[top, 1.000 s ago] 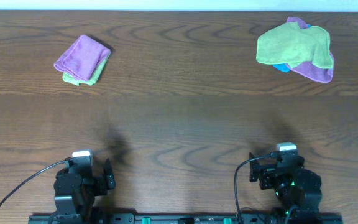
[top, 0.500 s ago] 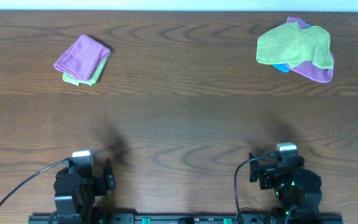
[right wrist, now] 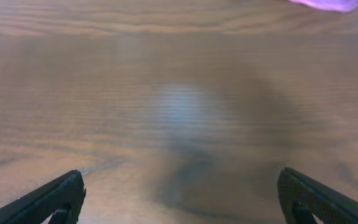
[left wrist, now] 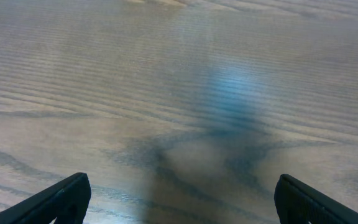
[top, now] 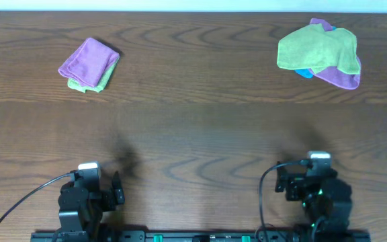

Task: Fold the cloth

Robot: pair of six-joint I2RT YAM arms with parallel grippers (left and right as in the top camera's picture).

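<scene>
The lime-green cloth (top: 313, 48) lies crumpled at the table's far right, spread over a purple cloth (top: 341, 77) and a small blue cloth (top: 304, 72). Both arms sit low at the near edge, far from it. In the left wrist view my left gripper (left wrist: 182, 196) is open, its two black fingertips (left wrist: 61, 198) wide apart over bare wood. In its own wrist view my right gripper (right wrist: 182, 193) is open too, with nothing between its fingertips (right wrist: 316, 196). From overhead the left arm (top: 86, 195) and right arm (top: 316, 191) appear folded back.
At the far left rests a folded purple cloth (top: 88, 57) on top of a folded green one (top: 84, 85). A sliver of purple cloth (right wrist: 328, 4) shows at the top of the right wrist view. The wooden table (top: 193, 134) stretches between the arms and the cloths.
The right arm has shifted slightly to the right along the near edge. The left arm and all the cloths have stayed where they were.
</scene>
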